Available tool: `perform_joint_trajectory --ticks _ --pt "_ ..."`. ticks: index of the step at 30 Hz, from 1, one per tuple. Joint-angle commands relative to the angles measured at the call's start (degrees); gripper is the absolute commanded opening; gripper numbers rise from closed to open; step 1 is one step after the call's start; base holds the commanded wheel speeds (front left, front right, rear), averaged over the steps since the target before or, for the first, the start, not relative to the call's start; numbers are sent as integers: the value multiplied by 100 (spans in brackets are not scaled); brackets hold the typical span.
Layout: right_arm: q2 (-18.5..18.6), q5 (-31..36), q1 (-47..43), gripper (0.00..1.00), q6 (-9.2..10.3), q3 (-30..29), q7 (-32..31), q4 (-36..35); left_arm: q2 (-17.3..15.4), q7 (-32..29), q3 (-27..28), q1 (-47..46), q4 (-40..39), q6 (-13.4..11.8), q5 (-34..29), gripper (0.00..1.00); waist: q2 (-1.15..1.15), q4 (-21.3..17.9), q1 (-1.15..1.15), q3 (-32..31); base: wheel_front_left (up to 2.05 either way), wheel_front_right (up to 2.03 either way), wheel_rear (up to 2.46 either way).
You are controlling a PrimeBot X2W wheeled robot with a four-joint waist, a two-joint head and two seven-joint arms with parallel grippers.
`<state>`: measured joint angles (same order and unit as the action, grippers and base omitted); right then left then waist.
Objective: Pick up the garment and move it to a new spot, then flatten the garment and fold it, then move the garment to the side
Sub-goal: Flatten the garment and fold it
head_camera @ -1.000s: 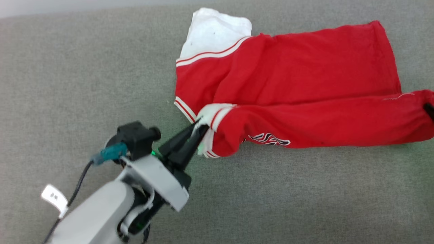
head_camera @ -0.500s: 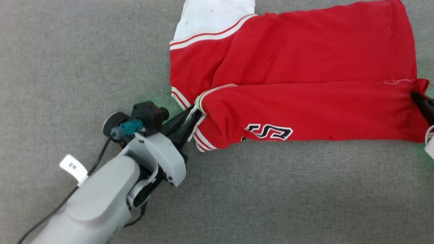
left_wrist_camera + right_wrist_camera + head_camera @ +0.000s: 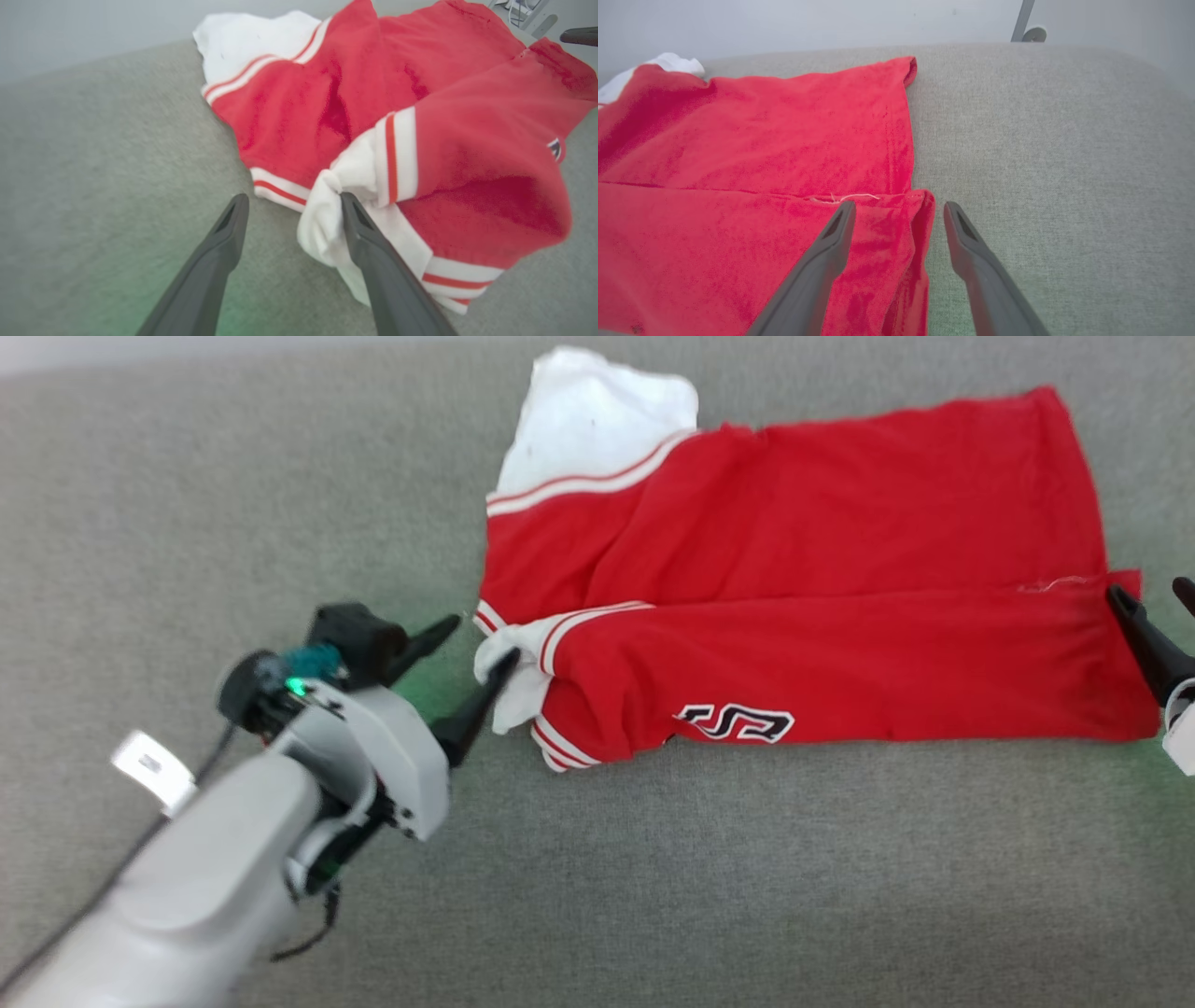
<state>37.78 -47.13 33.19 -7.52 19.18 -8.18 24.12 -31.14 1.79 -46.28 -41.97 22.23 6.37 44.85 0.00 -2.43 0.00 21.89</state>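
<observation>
The garment (image 3: 803, 579), a red jersey with white-striped trim and black lettering, lies folded lengthwise on the grey surface, a white part sticking out at its far left. My left gripper (image 3: 485, 637) stands open at the garment's left end. In the left wrist view (image 3: 294, 198) one finger touches a bunched white piece of the garment (image 3: 420, 116). My right gripper (image 3: 1146, 588) is open at the garment's right end. Seen from the right wrist (image 3: 899, 205), the garment's red corner (image 3: 920, 210) lies between the spread fingers, with nothing pinched.
The grey fabric surface (image 3: 747, 877) stretches wide on all sides of the garment. A pale wall runs behind its far edge (image 3: 831, 23), with a metal stand (image 3: 1024, 23) at the back right.
Both grippers have opened and let go of the garment's folded edge, which now rests on the surface. The left gripper has drawn back slightly to the left. The head camera also shifted.
</observation>
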Motion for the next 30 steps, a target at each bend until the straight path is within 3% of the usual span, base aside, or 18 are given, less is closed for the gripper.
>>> perform_joint_trajectory --ticks 1,6,10,14,16,20,30 --pt "7 -72 -107 100 7 12 45 0 -62 -93 35 -43 -113 -23 39 100 0 52 0 -357 0 0 0" --pt "-19 -103 -229 100 7 26 113 -62 -513 -1189 177 -157 -793 -389 422 100 0 41 0 -673 0 0 0" --pt "-68 -92 -277 100 7 37 89 -135 -571 -2456 168 -143 -1491 -854 1021 100 0 -6 0 -741 0 0 0" --pt "-131 -94 -336 100 7 36 79 -222 -723 -3945 -176 -34 -2124 -1148 1567 100 0 -101 0 -704 0 0 0" --pt "-154 -104 -326 100 7 30 81 -261 -776 -4402 -291 -64 -2273 -1289 1692 100 0 -167 0 -649 0 0 0" --pt "-194 -119 -262 100 7 27 83 -320 -613 -4670 -275 -204 -2107 -1385 1888 100 0 -312 0 -485 0 0 0" --pt "-254 -165 -114 100 7 68 144 -339 -183 -4763 -373 -617 -698 -1129 1885 100 0 -747 0 -121 0 0 0"
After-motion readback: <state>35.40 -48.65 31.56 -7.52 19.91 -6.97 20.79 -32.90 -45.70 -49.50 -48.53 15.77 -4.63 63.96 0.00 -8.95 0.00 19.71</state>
